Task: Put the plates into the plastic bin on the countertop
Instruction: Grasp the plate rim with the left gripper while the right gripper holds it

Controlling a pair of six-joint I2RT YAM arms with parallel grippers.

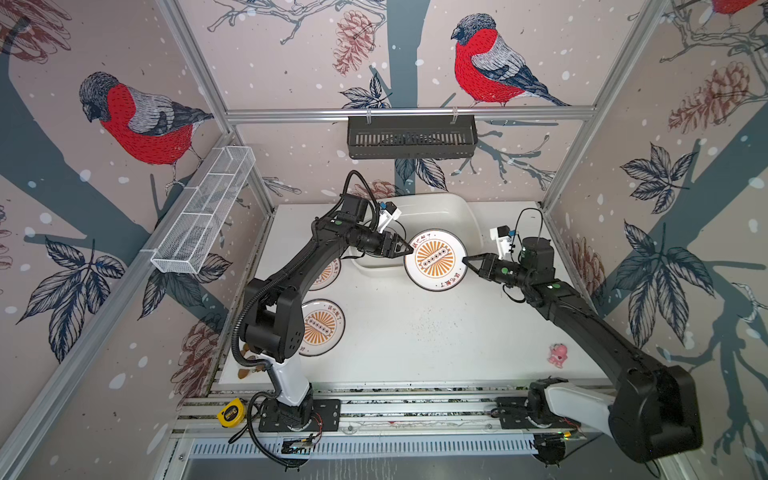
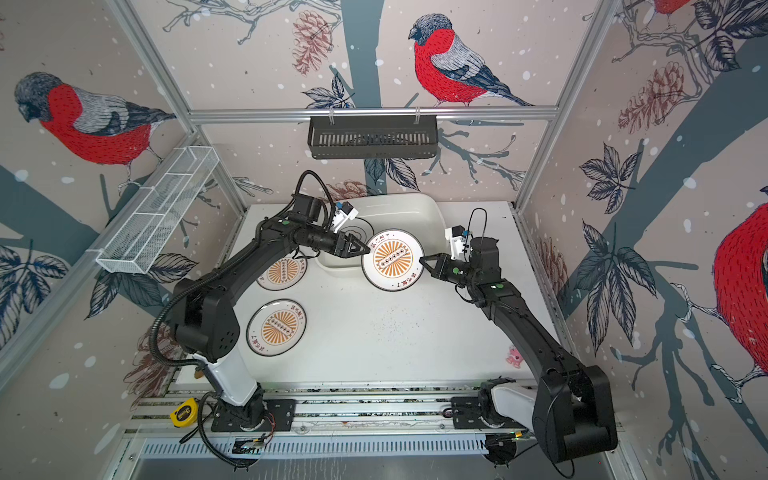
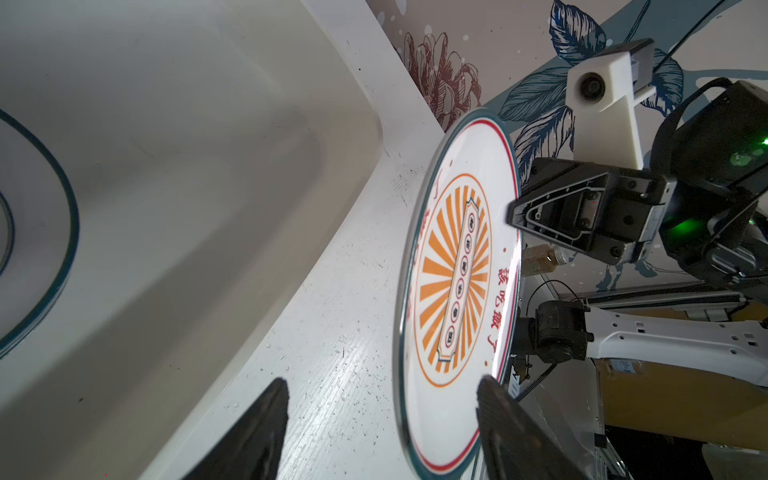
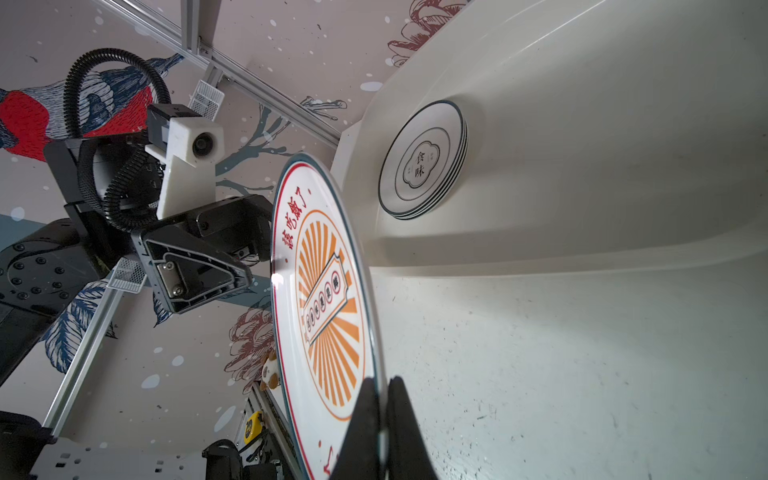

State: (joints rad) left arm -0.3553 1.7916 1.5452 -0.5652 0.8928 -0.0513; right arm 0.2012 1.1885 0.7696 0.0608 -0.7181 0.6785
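Observation:
My right gripper (image 1: 465,261) (image 4: 384,380) is shut on the rim of a sunburst plate (image 1: 435,259) (image 2: 392,259) (image 4: 324,299), holding it above the countertop (image 1: 415,332) at the plastic bin's (image 1: 440,208) (image 4: 582,145) front edge. My left gripper (image 1: 409,249) (image 3: 382,382) is open and straddles the opposite rim of that plate (image 3: 457,291); one finger is close to it, the other well off. A stack of plates (image 4: 422,160) lies in the bin, a black emblem on top. Two more sunburst plates (image 1: 320,328) (image 1: 326,272) lie on the countertop at the left, the farther one partly under my left arm.
A black slotted rack (image 1: 411,137) hangs on the back wall. A white wire basket (image 1: 203,212) hangs on the left wall. A pink toy (image 1: 557,353) sits at the front right of the countertop. A yellow tape measure (image 1: 230,412) lies on the front rail.

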